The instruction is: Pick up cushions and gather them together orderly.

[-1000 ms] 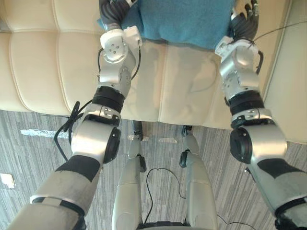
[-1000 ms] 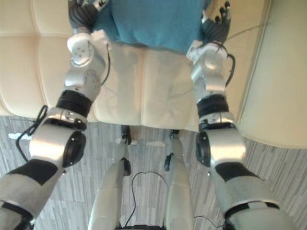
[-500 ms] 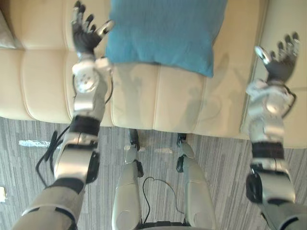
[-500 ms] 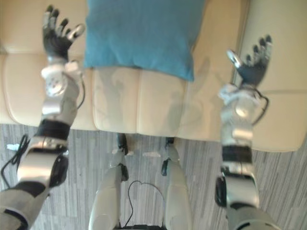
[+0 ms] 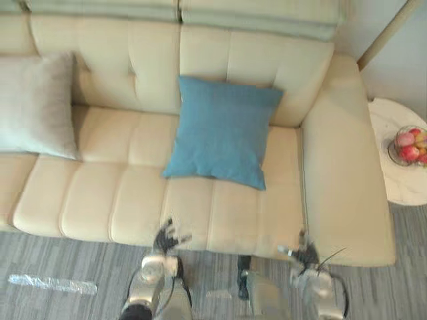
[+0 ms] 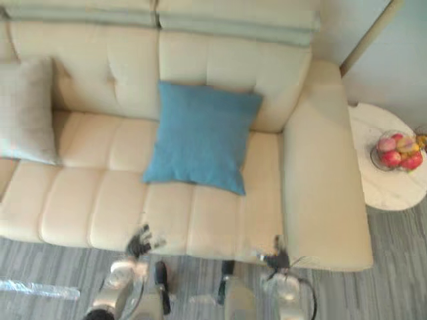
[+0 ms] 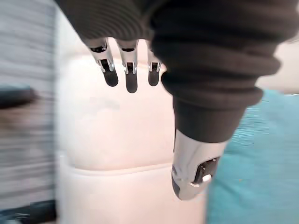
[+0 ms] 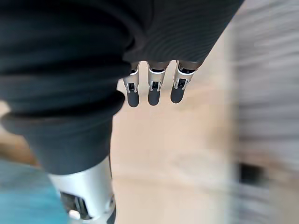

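A blue cushion (image 5: 223,131) leans against the backrest of the cream sofa (image 5: 100,200), right of its middle. A grey cushion (image 5: 35,103) leans farther left on the sofa. My left hand (image 5: 167,238) is low at the seat's front edge, fingers straight and holding nothing. My right hand (image 5: 305,254) is at the front edge near the right armrest, also open and empty. In the left wrist view the left hand's fingers (image 7: 131,74) hang over the cream seat, with the blue cushion (image 7: 252,172) to one side. The right hand's fingers (image 8: 154,88) point at the seat too.
A round white side table (image 5: 399,160) stands right of the sofa with a glass bowl of fruit (image 5: 408,145) on it. Grey striped carpet (image 5: 60,267) lies in front of the sofa. The wide right armrest (image 5: 340,173) borders the seat.
The camera has tilted up, so much of the sofa shows. Both hands let go of the blue cushion and drew back to the seat's front edge; the cushion rests against the backrest.
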`<state>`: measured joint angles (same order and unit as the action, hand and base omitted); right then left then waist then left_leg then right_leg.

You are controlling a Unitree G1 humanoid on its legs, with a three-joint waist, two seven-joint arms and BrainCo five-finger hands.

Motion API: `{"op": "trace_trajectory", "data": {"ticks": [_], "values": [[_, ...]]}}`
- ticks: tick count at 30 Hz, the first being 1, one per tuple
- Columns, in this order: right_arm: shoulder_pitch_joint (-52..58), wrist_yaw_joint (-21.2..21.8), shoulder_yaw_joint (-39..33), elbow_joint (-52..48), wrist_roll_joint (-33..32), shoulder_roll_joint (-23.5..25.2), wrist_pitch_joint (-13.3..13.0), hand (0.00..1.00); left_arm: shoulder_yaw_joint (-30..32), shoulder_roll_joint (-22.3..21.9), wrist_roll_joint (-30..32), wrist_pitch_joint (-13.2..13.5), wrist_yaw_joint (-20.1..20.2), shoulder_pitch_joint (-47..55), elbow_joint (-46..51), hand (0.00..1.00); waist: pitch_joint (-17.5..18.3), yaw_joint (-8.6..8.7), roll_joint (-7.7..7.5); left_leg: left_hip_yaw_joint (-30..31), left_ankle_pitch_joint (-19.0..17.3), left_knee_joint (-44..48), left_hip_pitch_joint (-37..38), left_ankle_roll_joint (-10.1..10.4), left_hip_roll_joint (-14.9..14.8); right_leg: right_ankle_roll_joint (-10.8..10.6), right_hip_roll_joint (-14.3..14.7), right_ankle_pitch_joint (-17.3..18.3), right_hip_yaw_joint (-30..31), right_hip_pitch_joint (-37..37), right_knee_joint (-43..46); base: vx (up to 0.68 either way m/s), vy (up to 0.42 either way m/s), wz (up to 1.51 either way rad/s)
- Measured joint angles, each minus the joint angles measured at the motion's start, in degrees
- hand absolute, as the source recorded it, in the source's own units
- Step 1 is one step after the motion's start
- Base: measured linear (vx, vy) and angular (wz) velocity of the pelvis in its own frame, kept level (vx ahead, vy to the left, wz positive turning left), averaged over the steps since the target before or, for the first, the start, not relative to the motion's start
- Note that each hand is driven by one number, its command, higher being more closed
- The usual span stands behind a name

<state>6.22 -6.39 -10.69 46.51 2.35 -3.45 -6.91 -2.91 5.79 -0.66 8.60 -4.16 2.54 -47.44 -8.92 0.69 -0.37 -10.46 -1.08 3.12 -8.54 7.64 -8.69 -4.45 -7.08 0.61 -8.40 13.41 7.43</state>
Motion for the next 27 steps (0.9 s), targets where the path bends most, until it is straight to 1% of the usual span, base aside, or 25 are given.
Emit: {"op": "trace_trajectory", "data": {"ticks": [1,3,6,10,11,12,13,14,15,16,17,18,19,20,21,22,23,24,25,26,27], "values": [[-0.1,0.0,-0.6,2.3,-0.1,0.1,0.4,0.0,0.7,0.0,0.8,-0.4,-0.1,0.5,-2.0,0.0,0.3,0.06,0.27,0.0,0.0,-0.5,1.1,0.0,0.2,-0.2,0.0,-0.6,0.1,-1.4,-1.5,0.09,0.062,-0.04],[-0.1,0.0,-1.2,4.3,-0.2,0.2,0.7,0.0,1.9,0.1,1.8,-0.6,-0.4,0.6,-4.1,0.0,0.8,0.12,0.23,-0.1,0.0,-1.2,2.4,0.0,0.4,-0.5,0.1,-1.4,0.2,-3.2,-3.3,0.05,0.044,-0.02],[-0.4,-0.2,-2.1,6.8,-0.6,0.4,0.9,0.0,3.3,0.3,2.7,-0.7,-0.8,1.3,-5.6,0.0,1.5,0.08,-0.59,-0.9,0.0,-2.4,5.5,0.0,0.7,-0.8,0.2,-2.7,0.9,-6.9,-6.6,0.04,0.024,-0.09],[-0.6,-0.2,-2.7,8.2,-1.3,0.7,0.9,0.0,3.7,0.3,2.9,-0.8,-0.9,1.4,-7.2,0.0,2.3,0.19,-1.43,-1.6,-0.2,-3.0,7.9,-0.3,1.2,-1.0,0.2,-4.0,1.9,-9.4,-9.0,0.01,0.018,-0.15],[-0.5,-0.2,-2.7,8.7,-1.3,0.7,1.2,0.0,3.7,0.3,3.0,-1.1,-0.9,1.4,-7.4,0.0,2.5,0.18,-1.67,-2.0,-0.3,-3.1,8.2,-0.3,1.3,-1.0,0.2,-4.2,2.6,-9.6,-9.3,-0.1,0.04,-0.61],[-1.8,-0.2,-2.6,9.3,-1.4,0.7,1.9,0.0,4.3,0.4,3.5,-1.7,-1.9,1.5,-8.3,0.0,2.4,0.06,-1.95,-4.7,-0.4,-2.9,8.5,-0.4,1.4,-1.0,0.2,-4.8,5.4,-7.1,-7.6,-0.14,0.04,-0.79],[-2.7,-0.2,-2.5,9.5,-1.8,0.7,2.0,0.0,4.3,0.8,3.4,-1.8,-2.3,1.5,-8.3,0.0,2.1,0.04,-2.09,-5.5,-0.8,-2.7,8.1,-0.3,1.5,-0.9,0.3,-4.2,6.5,-5.2,-5.5,-0.16,0.033,-0.75],[-3.2,-0.4,-2.4,9.4,-2.5,0.7,2.0,0.0,4.3,1.2,3.4,-1.9,-2.5,1.3,-8.3,0.0,2.1,0.38,-2.2,-5.5,-1.3,-2.0,7.4,0.2,1.6,-0.9,0.2,-4.1,6.8,-4.3,-4.7,-0.08,0.006,-0.28],[-3.1,-0.4,-2.4,9.5,-2.5,0.7,2.0,0.0,4.4,1.3,3.4,-1.9,-2.7,1.1,-8.3,0.0,2.0,0.36,-2.32,-5.5,-1.4,-1.9,7.5,0.1,1.6,-0.8,0.2,-4.0,6.9,-4.3,-4.7,-0.07,0.006,-0.04],[-2.9,-0.5,-2.3,9.5,-2.5,0.8,2.1,0.0,5.8,1.4,3.4,-1.9,-3.0,0.8,-8.2,0.0,2.0,0.38,-3.27,-4.8,-1.5,-1.3,7.3,-0.1,2.4,-1.1,-0.3,-4.3,7.1,-4.3,-4.4,-0.04,0.005,-0.05],[-2.7,-0.5,-2.1,9.4,-2.5,0.9,2.1,0.0,6.5,1.5,3.4,-1.9,-2.9,0.1,-8.1,0.0,1.9,0.52,-4.57,-4.1,-1.6,0.0,6.5,-1.0,3.6,-1.8,-1.1,-4.6,7.6,-3.7,-4.3,-0.07,0.056,-0.21],[-3.5,-0.5,-1.6,9.2,-2.5,-0.1,2.1,0.0,7.9,1.1,3.4,-2.0,-3.0,0.4,-7.4,0.0,2.4,-0.78,-3.13,-2.7,-1.7,0.2,4.3,-5.9,5.1,-5.2,-0.7,-3.8,9.1,-2.4,-2.2,-0.11,0.08,0.21],[-5.0,-0.7,-1.5,9.4,-2.5,-0.3,2.3,0.0,9.1,1.3,2.6,-1.9,-3.4,-1.1,-7.0,0.0,1.0,0.84,-1.87,-0.9,-1.2,1.9,3.1,-5.0,3.5,-4.4,-0.2,6.7,8.0,2.8,23.8,-0.1,0.074,0.44],[-4.8,-0.7,-1.5,9.6,-2.5,-0.1,2.4,0.0,9.0,1.6,2.5,-1.9,-3.6,-1.3,-6.5,0.0,0.8,0.84,-2.11,0.3,-1.1,2.0,3.4,-5.0,3.6,-5.1,-0.1,8.4,8.1,2.6,29.3,-0.06,-0.009,0.92],[-4.5,-0.7,-1.5,10.5,-2.5,0.7,2.4,0.0,9.2,2.6,2.0,-1.8,-3.6,-1.0,-5.6,0.0,0.9,0.46,-2.89,1.0,-0.5,2.1,3.6,-5.0,4.3,-5.3,-0.2,10.5,8.9,0.7,35.0,-0.01,-0.062,0.61],[-4.4,-0.7,-1.4,10.9,-2.5,1.4,2.5,0.0,10.0,3.2,1.4,-1.8,-4.1,-0.5,-4.9,0.0,1.8,-0.48,-4.62,1.6,-0.3,2.4,3.2,-4.8,4.9,-5.1,-0.7,11.7,9.2,-2.0,34.6,-0.07,-0.155,0.51],[-5.1,-0.7,-1.4,10.9,-2.5,2.0,2.4,0.0,11.2,3.3,0.8,-1.8,-4.7,-0.2,-4.4,0.0,2.3,-1.68,-5.86,1.8,-0.3,5.0,0.5,-4.8,5.3,-4.0,-1.5,13.6,8.9,-5.6,28.2,-0.1,-0.157,0.25],[-6.4,-0.9,-1.4,10.8,-2.5,2.1,2.3,0.0,11.2,3.1,0.5,-1.8,-4.7,-0.5,-4.4,0.0,2.2,-1.8,-5.93,1.9,-0.3,6.7,-1.3,-4.8,4.8,-3.1,-1.1,14.7,8.3,-7.3,23.1,-0.17,-0.185,0.03],[-8.7,-1.0,-1.5,10.7,-2.5,2.0,2.2,0.0,11.0,2.4,0.5,-1.8,-4.6,-1.0,-4.5,0.0,2.0,-2.49,-5.62,1.8,0.0,8.2,-3.7,-4.3,3.6,-2.6,0.3,14.8,6.8,-9.1,16.5,-0.16,-0.107,-0.18],[-10.2,-1.2,-1.5,10.3,-2.5,2.0,1.7,0.0,10.8,1.7,0.4,-1.9,-4.6,-1.1,-4.9,0.0,1.1,-3.25,-4.28,1.7,0.5,8.2,-5.1,-3.5,2.5,-2.2,1.1,14.7,5.6,-10.3,11.8,-0.24,-0.124,-0.18],[-11.1,-1.4,-1.5,10.1,-2.5,1.6,1.4,0.0,10.1,0.3,0.4,-2.0,-4.5,-1.8,-5.6,0.0,-0.5,-3.25,-3.12,1.9,1.4,7.9,-5.7,-2.5,2.0,-1.1,1.7,14.8,4.6,-11.6,8.3,-0.21,-0.097,-0.03]]}}
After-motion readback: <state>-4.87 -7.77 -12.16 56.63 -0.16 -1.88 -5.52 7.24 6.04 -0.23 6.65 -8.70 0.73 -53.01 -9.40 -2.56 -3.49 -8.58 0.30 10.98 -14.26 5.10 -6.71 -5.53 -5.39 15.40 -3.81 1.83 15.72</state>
